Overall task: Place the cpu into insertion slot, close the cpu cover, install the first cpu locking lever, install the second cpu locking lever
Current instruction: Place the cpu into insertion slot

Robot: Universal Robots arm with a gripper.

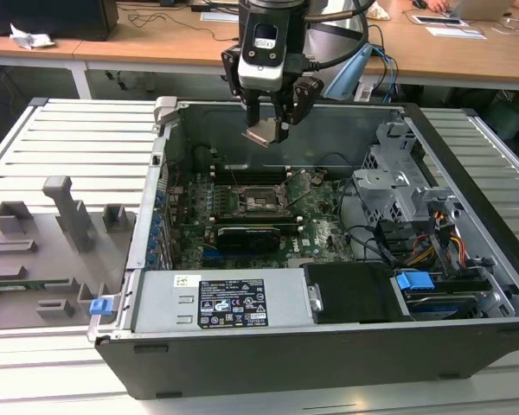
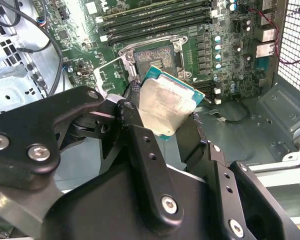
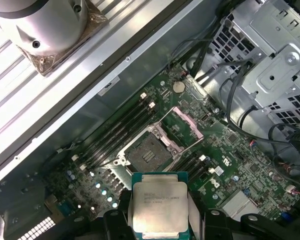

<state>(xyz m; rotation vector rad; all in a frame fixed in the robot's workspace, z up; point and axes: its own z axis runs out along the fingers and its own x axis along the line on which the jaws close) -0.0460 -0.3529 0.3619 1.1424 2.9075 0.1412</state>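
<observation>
**Silvery chip held in the tool above an open socket**

Grey metal shows on the top of the cpu (image 1: 264, 136), which the tool (image 1: 268, 128) grips by two opposite edges, its fingers closed narrow on the chip. In the exterior view the tool hangs over the far side of an open computer case (image 1: 467, 346) that lies on a slatted grey surface (image 1: 78, 147). The chip is in the air, tilted, and well above the green motherboard (image 1: 320, 233).

In both wrist views the cpu (image 2: 162, 107) (image 3: 160, 205) sits between the black fingers (image 2: 140, 150), with its green edge showing around the metal lid. The metal-lidded top shows in the exterior view.

The insertion slot (image 3: 146, 155) lies bare below the chip, a dark square in a silver rim, and nothing rests in it. It also shows in the second wrist view (image 2: 152, 57) and at the middle of the board in the exterior view (image 1: 261, 201). The cpu cover (image 3: 186, 127) is swung open, just beside the slot and hinged at one edge of it. Long black memory slots (image 3: 117, 132) run along the slot's other side.

Toward the near side of the board lies a long black card (image 1: 246, 235). Grey fixtures (image 1: 69, 212) stand on the surface at the exterior view's left, apart from the case.
</observation>
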